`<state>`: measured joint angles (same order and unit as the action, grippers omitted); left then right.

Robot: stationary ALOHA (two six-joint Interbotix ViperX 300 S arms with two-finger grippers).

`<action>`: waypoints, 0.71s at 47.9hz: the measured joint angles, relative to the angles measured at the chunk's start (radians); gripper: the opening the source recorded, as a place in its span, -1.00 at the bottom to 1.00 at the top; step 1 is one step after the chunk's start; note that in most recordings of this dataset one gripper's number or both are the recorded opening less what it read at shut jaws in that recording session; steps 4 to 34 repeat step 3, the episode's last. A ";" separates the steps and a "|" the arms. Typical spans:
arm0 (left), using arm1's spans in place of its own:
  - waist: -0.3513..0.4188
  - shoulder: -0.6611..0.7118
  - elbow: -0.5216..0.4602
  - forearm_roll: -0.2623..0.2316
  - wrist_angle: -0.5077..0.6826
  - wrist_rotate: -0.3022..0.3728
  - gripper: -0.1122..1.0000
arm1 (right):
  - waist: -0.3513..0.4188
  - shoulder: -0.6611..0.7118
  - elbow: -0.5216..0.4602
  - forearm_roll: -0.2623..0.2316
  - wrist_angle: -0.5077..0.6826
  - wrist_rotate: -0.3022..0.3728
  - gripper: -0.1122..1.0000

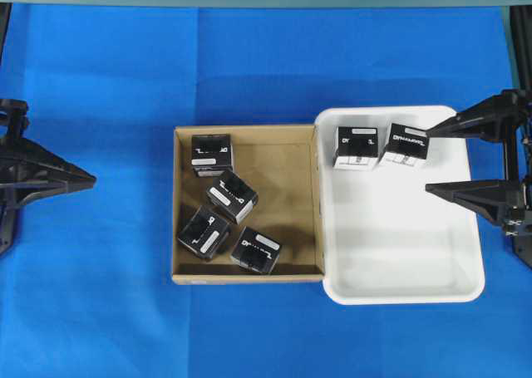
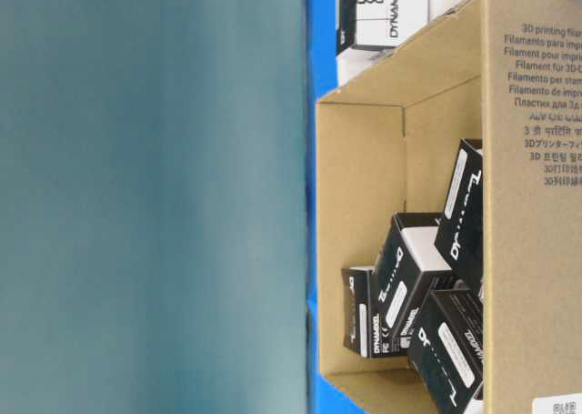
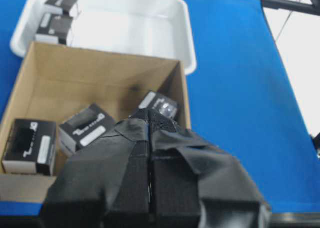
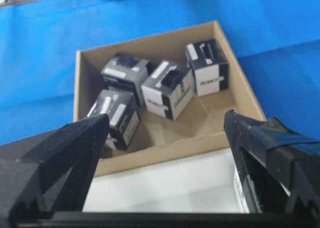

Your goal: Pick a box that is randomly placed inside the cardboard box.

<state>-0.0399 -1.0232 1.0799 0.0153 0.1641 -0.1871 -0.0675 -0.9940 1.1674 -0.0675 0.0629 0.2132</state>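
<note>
Four small black cartons (image 1: 226, 219) lie in the cardboard box (image 1: 287, 187), two more in the white tray (image 1: 416, 245). Right gripper (image 1: 426, 158) is wide open and empty over the tray; left gripper (image 1: 93, 179) is closed, empty.

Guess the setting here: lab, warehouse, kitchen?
Probably a robot lab test bench: blue cloth on the table, identical black cartons in a cardboard box beside a white tray, arms at either side.
</note>
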 measured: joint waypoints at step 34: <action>0.000 0.000 0.000 0.000 0.000 0.000 -0.93 | -0.002 -0.002 0.005 0.000 0.002 0.000 0.98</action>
